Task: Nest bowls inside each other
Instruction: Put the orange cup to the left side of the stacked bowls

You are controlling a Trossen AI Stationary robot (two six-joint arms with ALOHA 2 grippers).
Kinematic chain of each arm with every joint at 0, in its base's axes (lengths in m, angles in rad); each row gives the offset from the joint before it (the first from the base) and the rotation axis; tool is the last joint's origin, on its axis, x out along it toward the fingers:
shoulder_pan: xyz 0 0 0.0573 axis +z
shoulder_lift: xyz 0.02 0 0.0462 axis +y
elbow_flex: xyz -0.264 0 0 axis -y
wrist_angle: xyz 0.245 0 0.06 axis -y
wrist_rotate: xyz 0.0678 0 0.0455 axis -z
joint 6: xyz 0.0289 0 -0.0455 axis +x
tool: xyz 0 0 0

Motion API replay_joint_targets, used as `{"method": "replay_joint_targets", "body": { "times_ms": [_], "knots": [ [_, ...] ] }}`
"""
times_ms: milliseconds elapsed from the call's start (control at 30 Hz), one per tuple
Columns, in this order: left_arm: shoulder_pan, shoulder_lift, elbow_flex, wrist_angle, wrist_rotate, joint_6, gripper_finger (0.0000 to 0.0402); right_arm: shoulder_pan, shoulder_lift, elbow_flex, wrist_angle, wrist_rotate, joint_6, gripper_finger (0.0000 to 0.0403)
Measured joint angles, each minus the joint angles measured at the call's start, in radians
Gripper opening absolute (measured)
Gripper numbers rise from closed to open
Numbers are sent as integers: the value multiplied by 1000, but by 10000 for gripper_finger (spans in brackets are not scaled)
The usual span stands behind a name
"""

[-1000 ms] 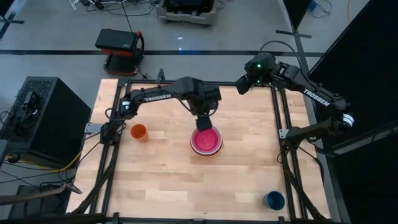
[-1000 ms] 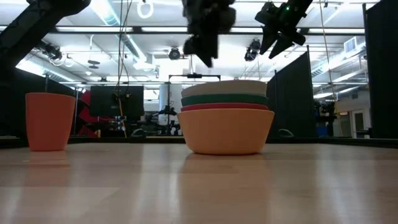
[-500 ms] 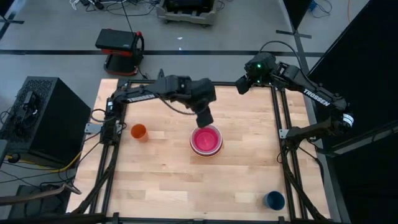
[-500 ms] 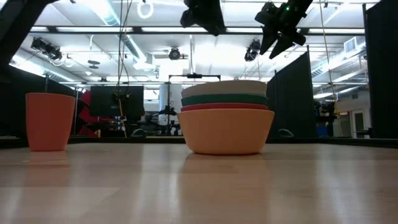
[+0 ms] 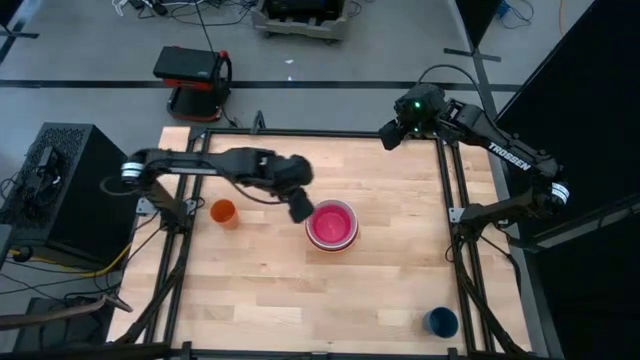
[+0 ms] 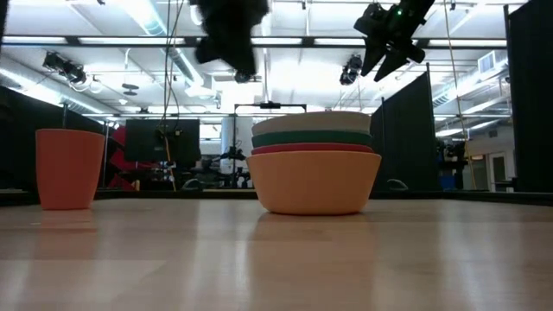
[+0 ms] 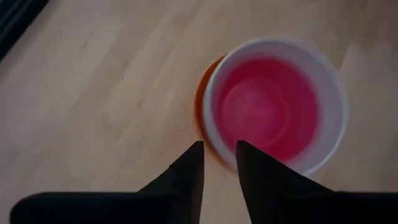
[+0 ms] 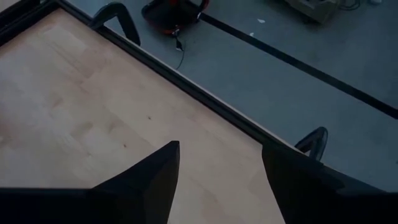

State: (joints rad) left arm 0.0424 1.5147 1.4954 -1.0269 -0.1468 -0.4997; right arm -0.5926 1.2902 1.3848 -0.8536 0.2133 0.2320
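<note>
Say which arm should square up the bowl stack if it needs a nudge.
Left, probably. The left gripper hangs empty right beside the bowl stack, fingers nearly together. The right gripper waits open at the table's far edge.

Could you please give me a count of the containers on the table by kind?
Bowls, nested in one stack: 5 (light orange, red-orange, teal and white rims, magenta-pink innermost)
Orange cup: 1
Dark blue cup: 1
Total: 7

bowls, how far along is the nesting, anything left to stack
Done: the bowls sit as one nested stack, pink one innermost. In hand: nothing; the left gripper is empty beside the stack, the right gripper open at the far edge. No loose bowl shows.
</note>
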Motion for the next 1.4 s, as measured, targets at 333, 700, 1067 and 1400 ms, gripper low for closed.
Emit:
{"method": "replay_joint_targets", "body": {
  "times_ms": [333,700,1067,1400],
  "knots": [
    [-16,-349,-324,-122,-2,-194,76,-1,0,0,26,0,1,216],
    [-40,-552,-444,-267,123,-293,126,-1,0,0,37,-1,2,219],
    [-40,-553,-561,-259,180,-296,222,-1,0,0,37,-1,14,216],
    [-40,-553,-686,-222,212,-293,280,-1,0,0,36,-1,29,213]
  ]
}}
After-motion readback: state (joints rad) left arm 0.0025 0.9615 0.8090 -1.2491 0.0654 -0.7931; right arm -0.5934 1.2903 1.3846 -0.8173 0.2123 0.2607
